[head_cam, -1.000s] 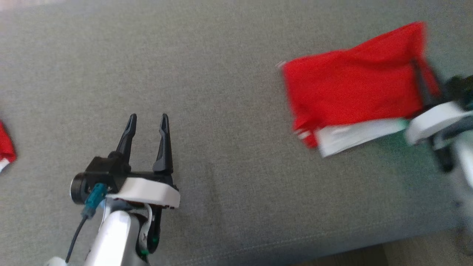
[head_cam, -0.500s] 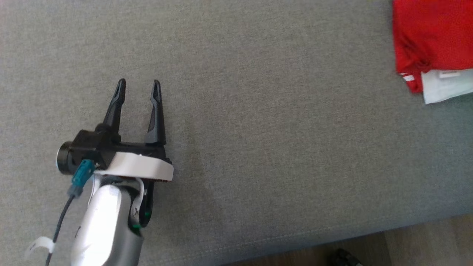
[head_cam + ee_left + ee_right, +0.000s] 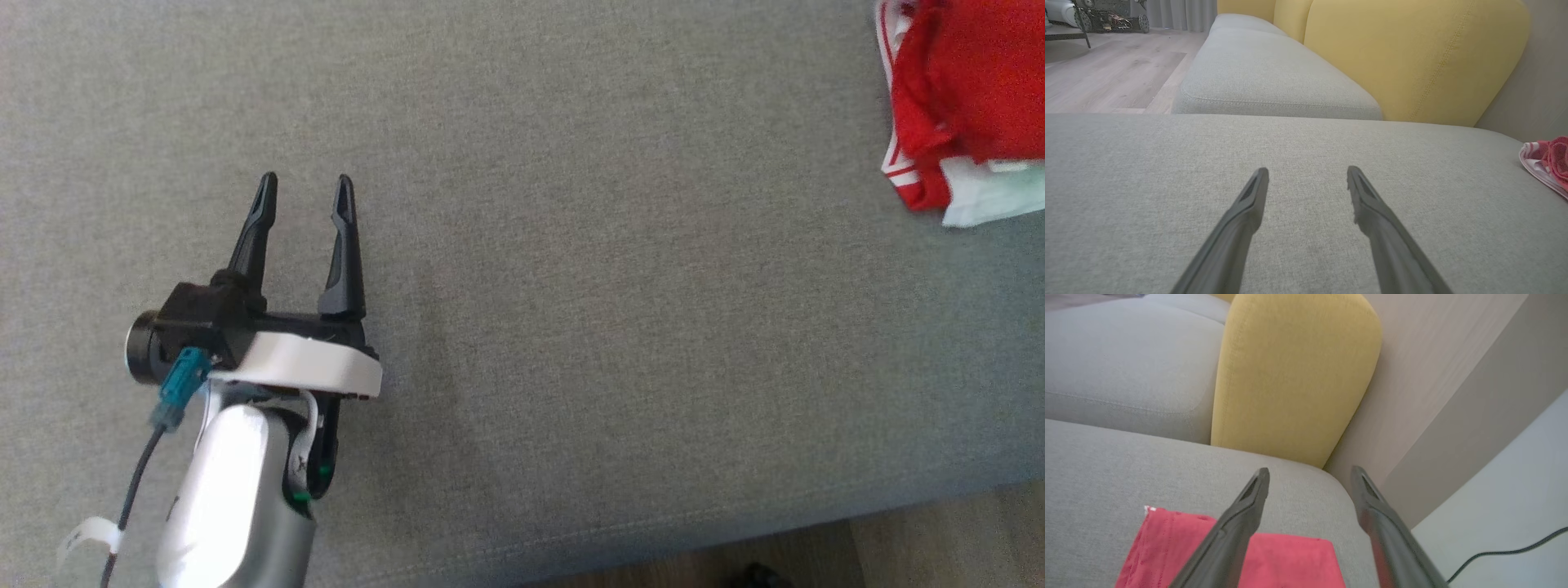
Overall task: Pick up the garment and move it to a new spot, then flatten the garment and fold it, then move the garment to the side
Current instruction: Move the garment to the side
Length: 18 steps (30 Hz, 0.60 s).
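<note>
Grey woven fabric: the sofa seat (image 3: 612, 286), our work surface, runs across the head view.

Item one, at left: our left gripper (image 3: 305, 177). Its fingers are apart with nothing between them, and it is poised above bare seat, well apart from the cloth.

Item two, at the far right edge: the garment (image 3: 980, 82). It is red with white trim and a pale layer beneath, and lies in layers on the seat near the yellow back cushion (image 3: 1290, 375). We judge it light, soft and limp, apt to sag and come unfolded when lifted. A pinch on a doubled edge, catching every layer, should suit best.

Item three: our right gripper (image 3: 1311, 469). Its fingers are spread and hold nothing, above the garment's far edge.

We judge the garment folded and set to the side.
</note>
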Available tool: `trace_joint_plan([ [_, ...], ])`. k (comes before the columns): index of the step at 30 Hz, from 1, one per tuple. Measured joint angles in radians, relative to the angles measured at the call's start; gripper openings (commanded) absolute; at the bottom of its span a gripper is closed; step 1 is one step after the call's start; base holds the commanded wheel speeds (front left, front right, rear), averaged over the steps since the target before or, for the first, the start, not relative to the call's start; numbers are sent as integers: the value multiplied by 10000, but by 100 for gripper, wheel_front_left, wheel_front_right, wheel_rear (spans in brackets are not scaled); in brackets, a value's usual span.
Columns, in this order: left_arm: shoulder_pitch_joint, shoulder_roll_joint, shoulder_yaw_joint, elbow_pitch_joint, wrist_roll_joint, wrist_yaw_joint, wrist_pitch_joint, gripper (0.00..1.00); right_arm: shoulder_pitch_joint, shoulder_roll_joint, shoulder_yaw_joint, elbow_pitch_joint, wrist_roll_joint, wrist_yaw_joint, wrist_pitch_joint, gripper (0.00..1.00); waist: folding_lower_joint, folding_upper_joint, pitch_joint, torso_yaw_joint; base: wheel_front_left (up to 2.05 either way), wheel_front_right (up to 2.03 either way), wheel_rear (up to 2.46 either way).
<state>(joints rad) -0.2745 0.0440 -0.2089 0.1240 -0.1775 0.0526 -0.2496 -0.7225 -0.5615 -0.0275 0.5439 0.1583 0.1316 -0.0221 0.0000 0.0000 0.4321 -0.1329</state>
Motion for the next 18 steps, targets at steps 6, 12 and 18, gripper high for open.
trace_joint_plan([
  [6, 69, -2, -31, 77, -109, 15, 0, 100, 271, 263, 347, -888, -46, 0, 173, 100, 0, 0, -555, 19, 0, 0, 0],
  [12, 544, -2, -25, 29, -380, 244, -2, 100, 708, 1377, 861, -1883, 4, 0, -65, 100, 0, 0, -1433, 116, 0, 0, 0],
  [18, 1306, 6, 6, 4, -481, 362, 0, 100, 2042, 2930, 1170, -2328, 257, 0, -920, 100, 0, 1, -2458, 197, 0, 0, 0],
])
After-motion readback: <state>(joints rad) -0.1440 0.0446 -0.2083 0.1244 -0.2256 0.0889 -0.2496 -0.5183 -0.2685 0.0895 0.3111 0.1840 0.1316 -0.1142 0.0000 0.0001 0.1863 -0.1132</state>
